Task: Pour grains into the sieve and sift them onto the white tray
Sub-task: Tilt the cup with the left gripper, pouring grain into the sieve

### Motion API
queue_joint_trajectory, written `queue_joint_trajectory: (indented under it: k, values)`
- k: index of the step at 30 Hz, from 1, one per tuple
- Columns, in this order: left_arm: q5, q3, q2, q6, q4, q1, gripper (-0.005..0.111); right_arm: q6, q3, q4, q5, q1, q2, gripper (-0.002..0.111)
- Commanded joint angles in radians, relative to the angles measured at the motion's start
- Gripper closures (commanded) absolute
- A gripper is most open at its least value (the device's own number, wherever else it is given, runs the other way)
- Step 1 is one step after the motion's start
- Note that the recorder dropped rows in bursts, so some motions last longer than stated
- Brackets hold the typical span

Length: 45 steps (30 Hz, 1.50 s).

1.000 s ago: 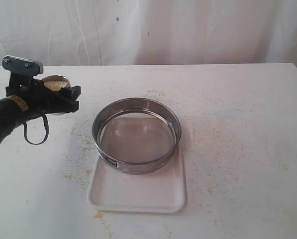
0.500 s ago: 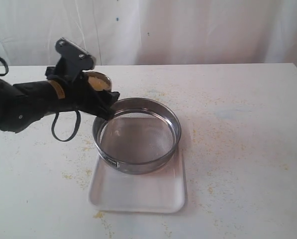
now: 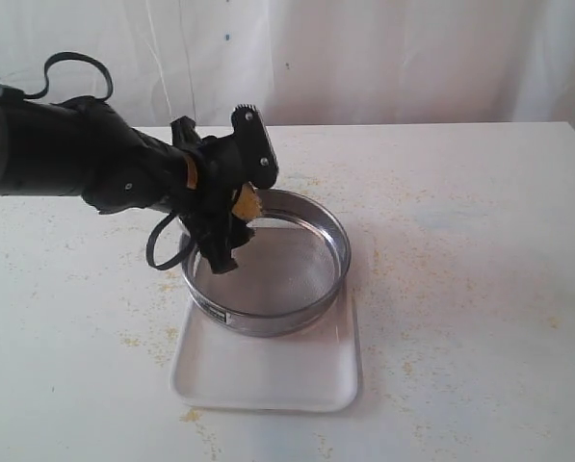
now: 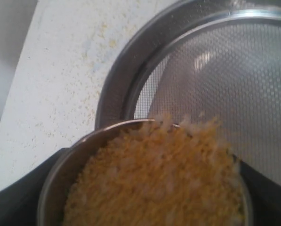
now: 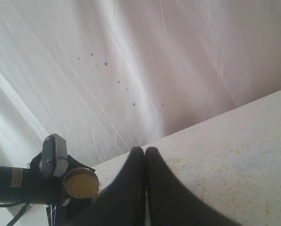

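Over the far-left rim of the sieve [image 3: 337,252], your left gripper [image 3: 231,223] is clamped on a small steel cup [image 4: 51,188], with a dark finger showing on either side of the cup in the left wrist view. The cup is tipped toward the sieve, its lip above the fine mesh just inside the steel ring. The grains [image 4: 154,183] fill the cup right up to that lip, a mix of yellow-orange granules and paler bits, and they blur where they crowd over the edge. Every grain of the heap that you can see is in the cup or at its lip. The sieve itself sits upright on the white tray [image 3: 268,375], toward the tray's far end, so the near strip of the tray lies bare in front of it. A small dark label [image 3: 213,313] shows on the sieve's near-left side. Yellowish specks are strewn over the white table [image 3: 460,289] around the tray. Your right gripper [image 5: 144,151] has its two dark fingers pressed together with nothing between them. It is raised well off to the right and looks across the table at the left arm and the cup.
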Motion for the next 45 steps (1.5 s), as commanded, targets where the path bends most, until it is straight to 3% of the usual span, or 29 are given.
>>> queue_joint_trajectory:
  k: [1,12,24,35,45]
  values:
    - [0.142,-0.064,0.027,0.037,0.135,-0.037,0.107,-0.002,0.005,-0.002,-0.01,0.0,-0.007,0.108]
    - [0.393,-0.169,0.1,0.037,0.479,-0.118,0.107,-0.001,0.005,0.0,-0.01,0.0,-0.007,0.108]
    - [0.536,-0.174,0.104,0.037,0.842,-0.184,0.107,-0.001,0.005,0.0,-0.01,0.0,-0.007,0.108]
    - [0.57,-0.091,0.104,0.068,1.24,-0.239,0.107,-0.001,0.005,0.0,-0.01,0.0,-0.007,0.108]
    - [0.628,-0.052,0.104,0.116,1.273,-0.268,0.107,-0.001,0.005,0.0,-0.01,0.0,-0.007,0.108]
